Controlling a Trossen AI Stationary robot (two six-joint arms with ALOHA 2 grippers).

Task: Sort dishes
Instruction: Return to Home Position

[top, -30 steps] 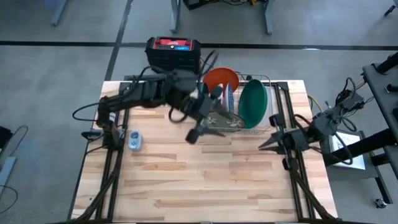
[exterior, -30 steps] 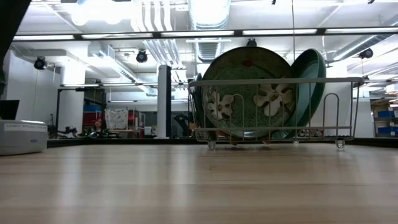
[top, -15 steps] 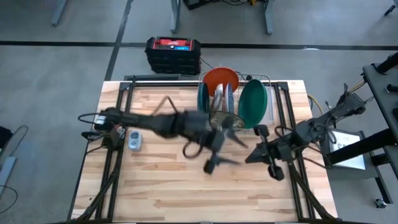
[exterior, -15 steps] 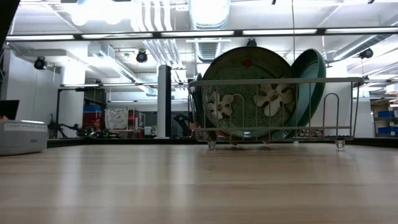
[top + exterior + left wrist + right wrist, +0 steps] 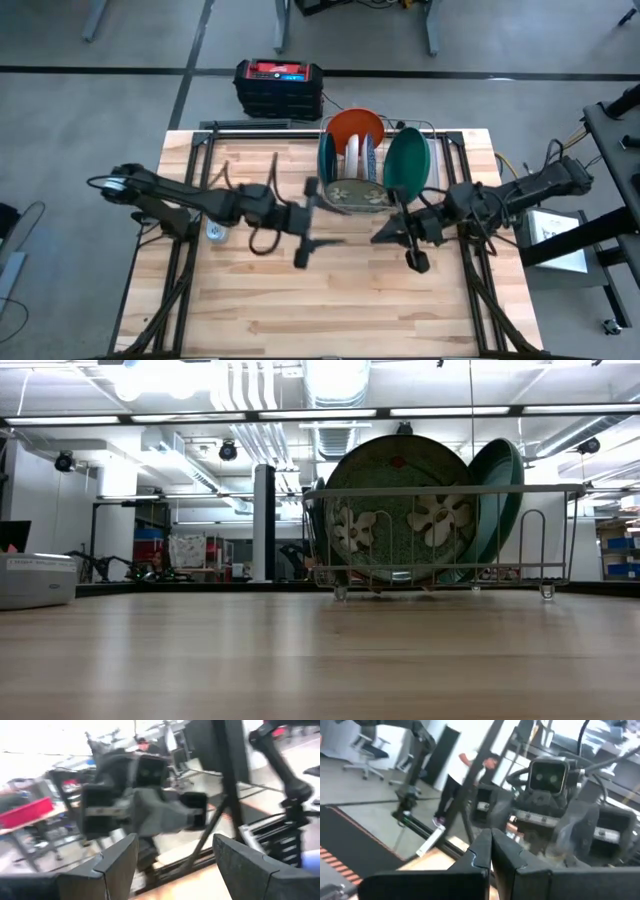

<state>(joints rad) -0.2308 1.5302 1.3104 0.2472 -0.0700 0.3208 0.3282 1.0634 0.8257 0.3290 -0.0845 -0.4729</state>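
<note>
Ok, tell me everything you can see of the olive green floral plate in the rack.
The olive green plate is round and looks glazed, finely patterned, with pale flower shapes across its lower half. It stands on edge in the wire rack, frontmost of the dishes, face toward the table's front and leaning back a little. Its lower rim sits among the rack's bottom wires. A dark green plate shows past one edge of it; whether they touch cannot be told.

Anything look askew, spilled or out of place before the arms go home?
Nothing stands out: the floral plate, dark green plate and orange bowl all sit in the wire rack, none fallen. Left gripper open, right gripper shut, both empty.
</note>
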